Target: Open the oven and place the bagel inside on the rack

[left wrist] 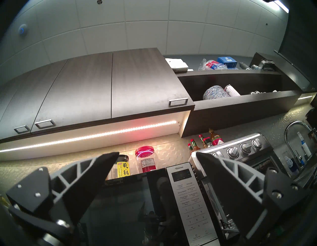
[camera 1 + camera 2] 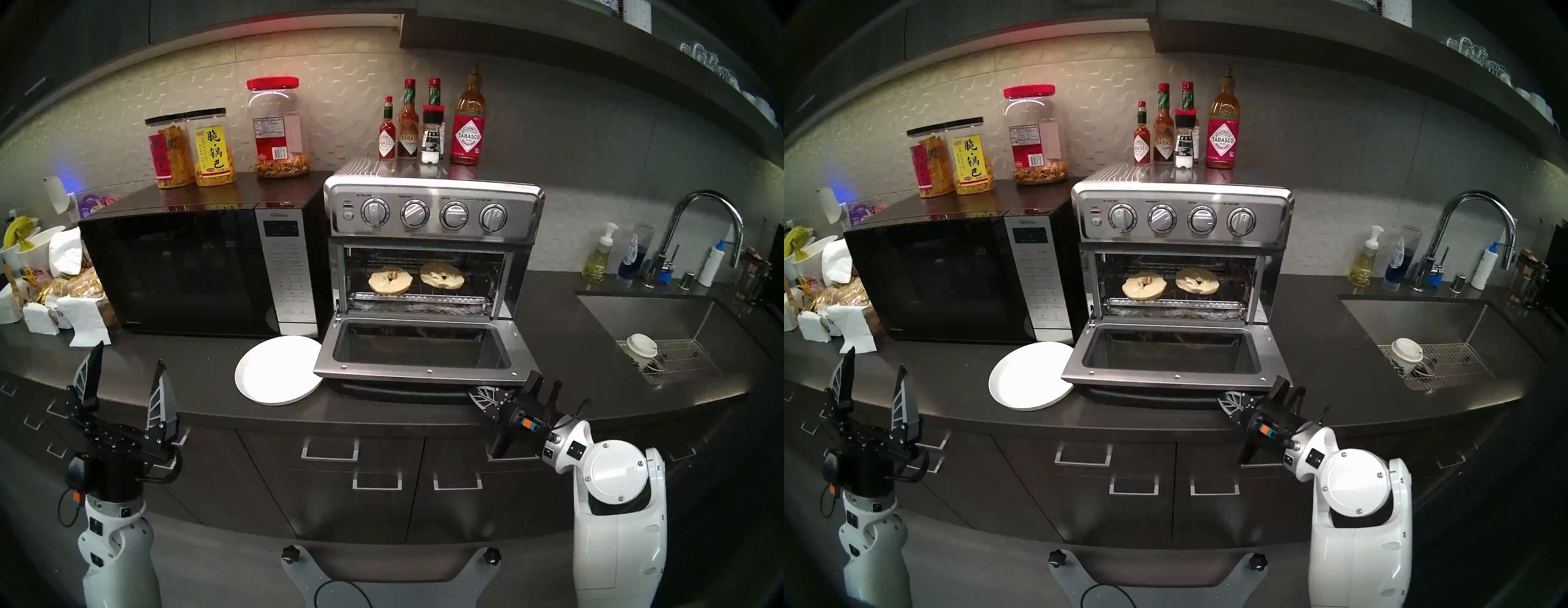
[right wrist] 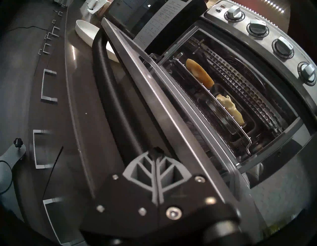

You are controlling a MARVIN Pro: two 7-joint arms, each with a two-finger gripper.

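The stainless steel oven (image 2: pixel 432 212) stands on the counter with its glass door (image 2: pixel 420 352) folded down flat. Two pale bagel halves (image 2: pixel 390 280) (image 2: pixel 442 275) lie side by side on the wire rack (image 2: pixel 418 296) inside; they also show in the right wrist view (image 3: pixel 199 73). My right gripper (image 2: pixel 473 394) is shut and empty, its tips against the right end of the black bar handle (image 3: pixel 109 85), just under the door's front edge. My left gripper (image 2: pixel 129 354) is open and empty, pointing up at the counter's front left, far from the oven.
A white plate (image 2: pixel 278 369) lies left of the open door. A black microwave (image 2: pixel 178 271) stands left of the oven with jars on top. Sauce bottles (image 2: pixel 466 123) stand on the oven. A sink (image 2: pixel 679 327) with a paper cup is to the right. Bread bags lie far left.
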